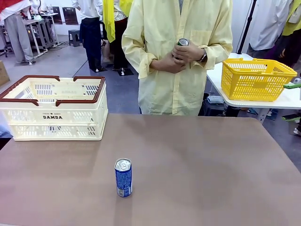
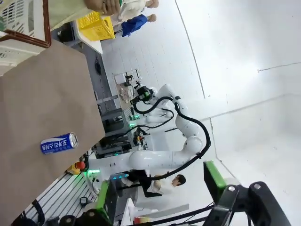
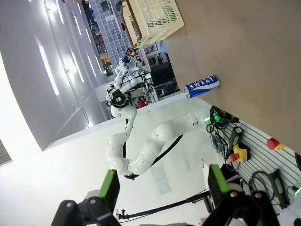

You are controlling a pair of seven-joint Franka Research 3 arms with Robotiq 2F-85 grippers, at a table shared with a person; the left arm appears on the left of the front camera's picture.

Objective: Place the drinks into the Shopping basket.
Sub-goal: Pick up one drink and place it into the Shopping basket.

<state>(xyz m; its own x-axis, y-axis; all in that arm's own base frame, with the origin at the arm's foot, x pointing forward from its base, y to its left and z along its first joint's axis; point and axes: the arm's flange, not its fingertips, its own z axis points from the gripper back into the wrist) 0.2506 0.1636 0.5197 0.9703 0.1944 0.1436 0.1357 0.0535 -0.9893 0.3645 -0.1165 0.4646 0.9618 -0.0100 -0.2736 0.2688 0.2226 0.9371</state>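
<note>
The brown surface (image 1: 211,160) takes up most of my front view, with a busy hall behind it: grey floor, other tables, people standing. At its far left corner sits the cream Shopping basket (image 1: 54,110), DAMDA on its front wall, red-brown handles on the rim. A person in a pale yellow shirt stands at the far edge, both hands (image 1: 175,59) clasped at chest height round a drink can (image 1: 183,42); I see its silver top, but the body is covered. A yellow mesh basket (image 1: 256,80) rests on a white side table to the right. My left end effector (image 2: 159,193) and right end effector (image 3: 163,186) hang clear of the surface, wrists rolled so it stands sideways, jaws spread wide with nothing between the green pads. The blue can (image 1: 123,178) stands upright, alone, toward the near edge. The right wrist view lets me read SWEAT on it; the front view gives me its top.
</note>
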